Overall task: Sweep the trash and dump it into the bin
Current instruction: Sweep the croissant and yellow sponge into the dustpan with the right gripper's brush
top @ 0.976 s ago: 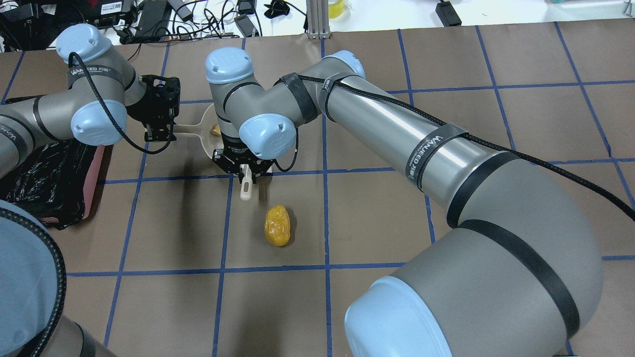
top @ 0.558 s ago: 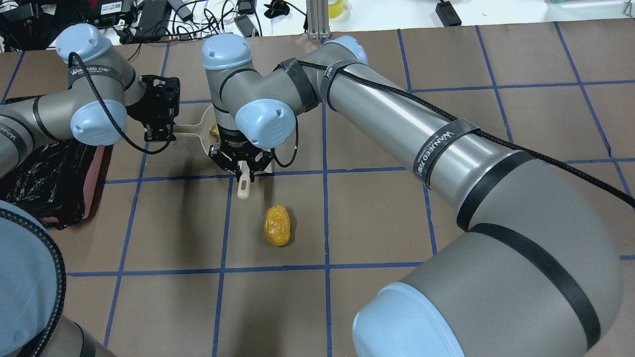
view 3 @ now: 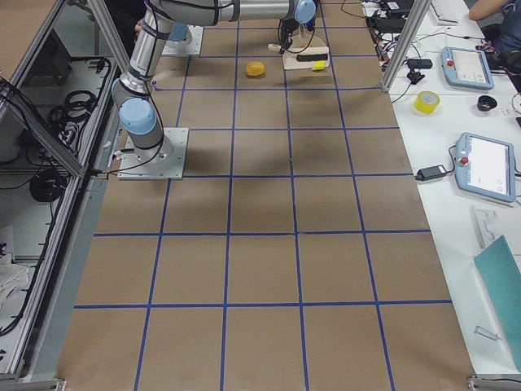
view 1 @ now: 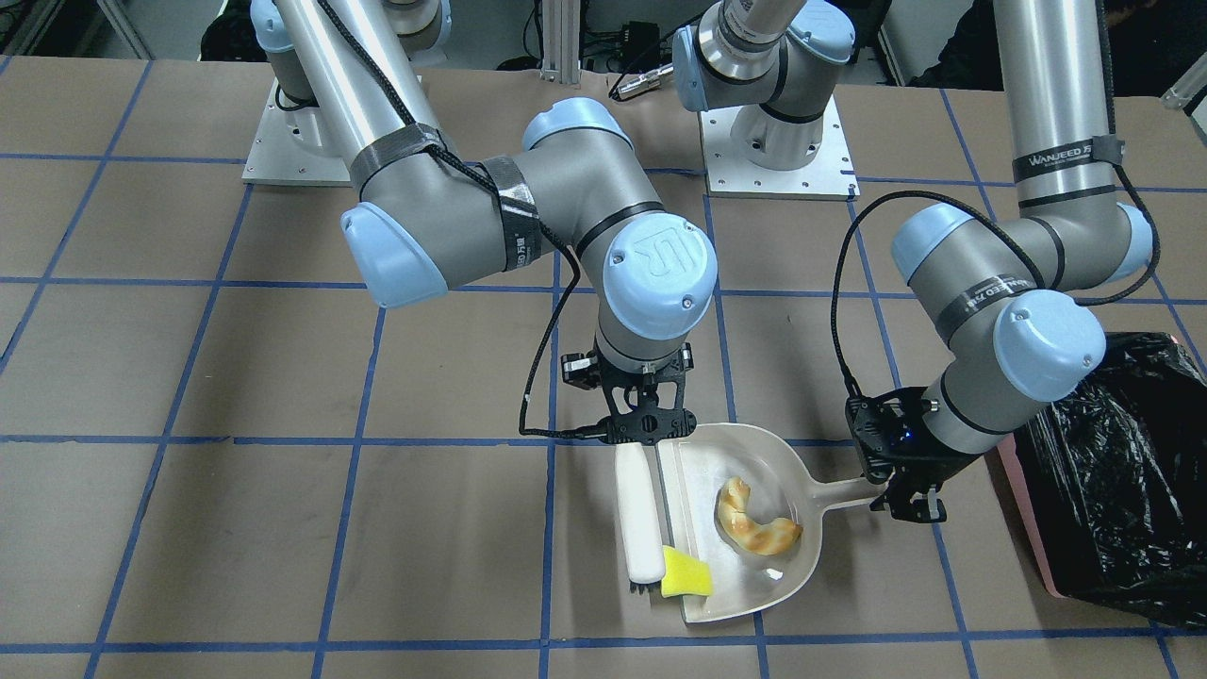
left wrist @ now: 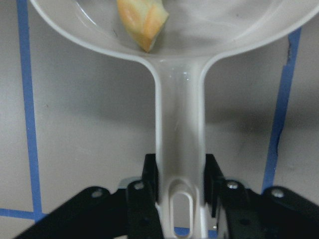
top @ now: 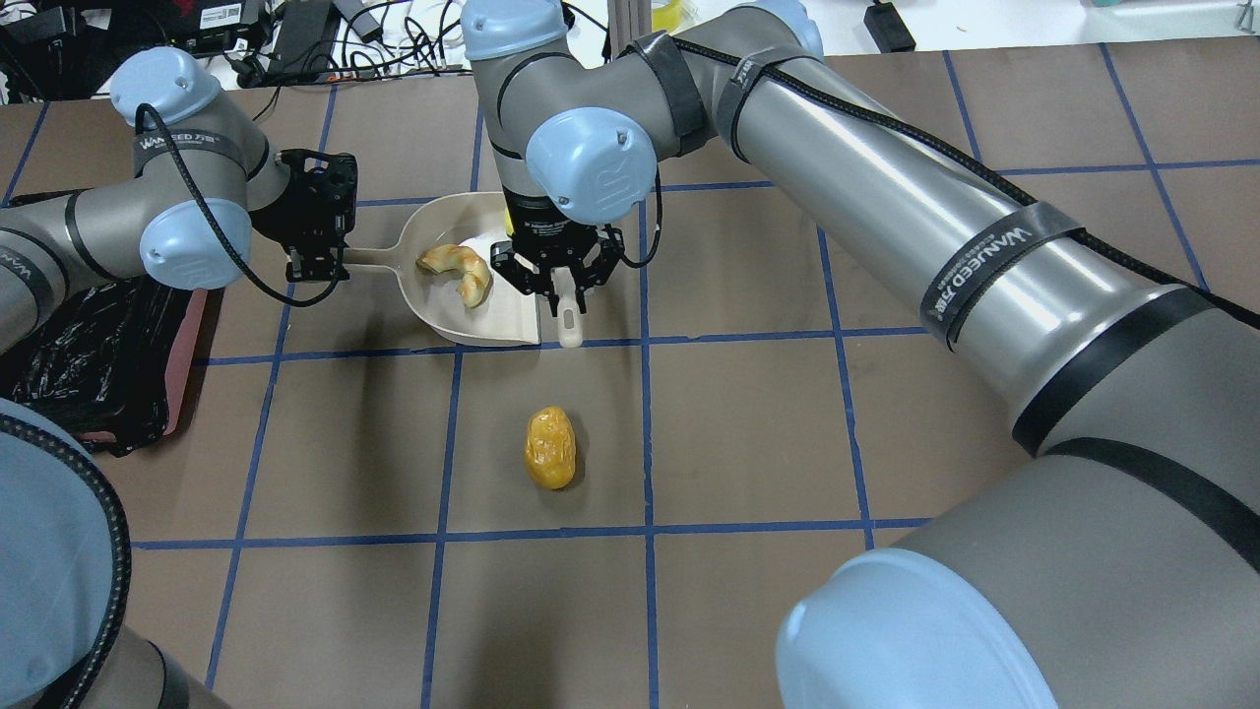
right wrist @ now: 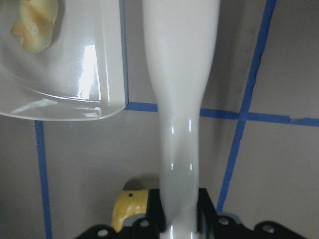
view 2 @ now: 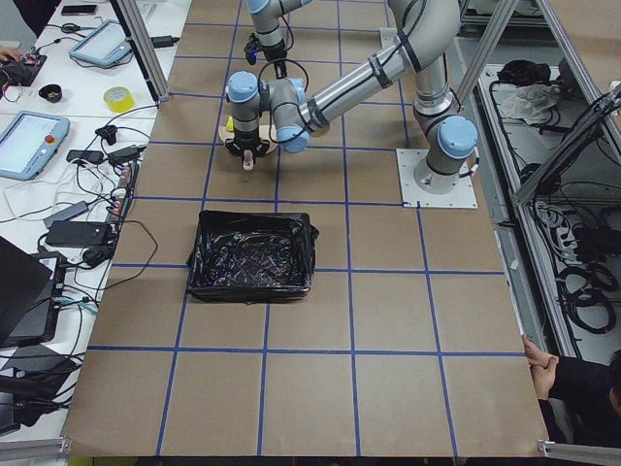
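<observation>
Beige dustpan (view 1: 754, 459) flat on the table (top: 748, 443), handle pinched between left gripper (top: 317, 264) fingers. Inside the pan, the tan croissant (view 1: 754, 535). At its open lip, the yellow-green wedge (view 1: 686, 573), against the bristle end of the white brush (view 1: 639, 509) clamped in the right gripper (top: 561, 288). Golden-brown lump (top: 550, 448) well apart on the table. Black-lined pink bin (view 1: 1023, 514) beside the left arm.

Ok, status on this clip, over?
Left gripper shut on dustpan, right gripper shut on brush. Croissant inside, wedge at lip. Lump loose on table, unobstructed.
</observation>
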`<action>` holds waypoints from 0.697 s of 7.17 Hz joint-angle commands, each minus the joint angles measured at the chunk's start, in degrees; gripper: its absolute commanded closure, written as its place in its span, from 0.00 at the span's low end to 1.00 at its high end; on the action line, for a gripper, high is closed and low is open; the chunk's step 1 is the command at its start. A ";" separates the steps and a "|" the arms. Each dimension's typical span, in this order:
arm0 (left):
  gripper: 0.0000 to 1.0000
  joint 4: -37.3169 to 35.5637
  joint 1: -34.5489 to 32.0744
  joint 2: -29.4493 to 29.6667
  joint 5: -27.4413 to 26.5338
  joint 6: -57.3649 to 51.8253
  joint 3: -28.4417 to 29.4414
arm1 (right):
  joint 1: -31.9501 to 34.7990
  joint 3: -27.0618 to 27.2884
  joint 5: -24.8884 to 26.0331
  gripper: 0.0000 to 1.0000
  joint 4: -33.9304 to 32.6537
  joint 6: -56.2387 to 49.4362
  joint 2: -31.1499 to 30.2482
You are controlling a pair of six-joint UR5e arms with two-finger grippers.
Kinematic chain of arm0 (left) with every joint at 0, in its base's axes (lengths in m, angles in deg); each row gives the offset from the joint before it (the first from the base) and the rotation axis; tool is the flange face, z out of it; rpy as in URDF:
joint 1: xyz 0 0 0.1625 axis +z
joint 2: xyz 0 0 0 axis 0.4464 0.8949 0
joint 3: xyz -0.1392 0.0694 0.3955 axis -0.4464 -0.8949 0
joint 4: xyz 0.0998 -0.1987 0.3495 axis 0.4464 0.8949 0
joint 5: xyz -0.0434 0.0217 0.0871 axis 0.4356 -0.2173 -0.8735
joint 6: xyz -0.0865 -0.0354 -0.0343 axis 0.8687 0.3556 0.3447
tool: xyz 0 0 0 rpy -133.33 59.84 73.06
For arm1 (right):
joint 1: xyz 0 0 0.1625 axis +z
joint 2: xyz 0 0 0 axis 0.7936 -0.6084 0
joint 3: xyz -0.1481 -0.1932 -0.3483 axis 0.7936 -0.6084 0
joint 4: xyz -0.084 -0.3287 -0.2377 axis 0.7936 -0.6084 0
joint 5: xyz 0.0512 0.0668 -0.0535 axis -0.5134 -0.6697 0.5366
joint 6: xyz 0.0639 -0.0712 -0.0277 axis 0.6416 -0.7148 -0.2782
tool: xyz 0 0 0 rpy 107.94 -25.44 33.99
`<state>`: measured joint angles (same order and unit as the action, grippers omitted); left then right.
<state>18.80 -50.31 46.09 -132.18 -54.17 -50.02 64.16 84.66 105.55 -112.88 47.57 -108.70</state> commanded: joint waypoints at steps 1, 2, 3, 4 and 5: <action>0.95 0.05 -0.09 -0.01 -0.27 0.11 0.04 | -0.85 -0.83 3.08 0.88 -5.31 -5.71 4.76; 0.95 0.05 -0.09 -0.01 -0.27 0.03 -0.05 | -0.76 -2.14 3.00 0.88 -6.57 -5.70 6.88; 0.95 0.05 -0.09 -0.01 -0.27 0.03 -0.05 | -0.58 -2.59 2.30 0.88 -7.01 -5.36 8.12; 0.95 0.05 -0.09 0.08 -0.27 0.03 -0.05 | 0.20 -2.59 1.60 0.88 -7.54 -2.83 8.39; 0.95 0.05 -0.09 0.08 -0.19 0.03 -0.05 | 0.99 -2.42 -2.68 0.88 -8.15 -2.46 8.40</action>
<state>18.85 -50.39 46.13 -132.43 -54.14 -50.06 64.24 82.23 106.50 -120.21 43.96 -100.69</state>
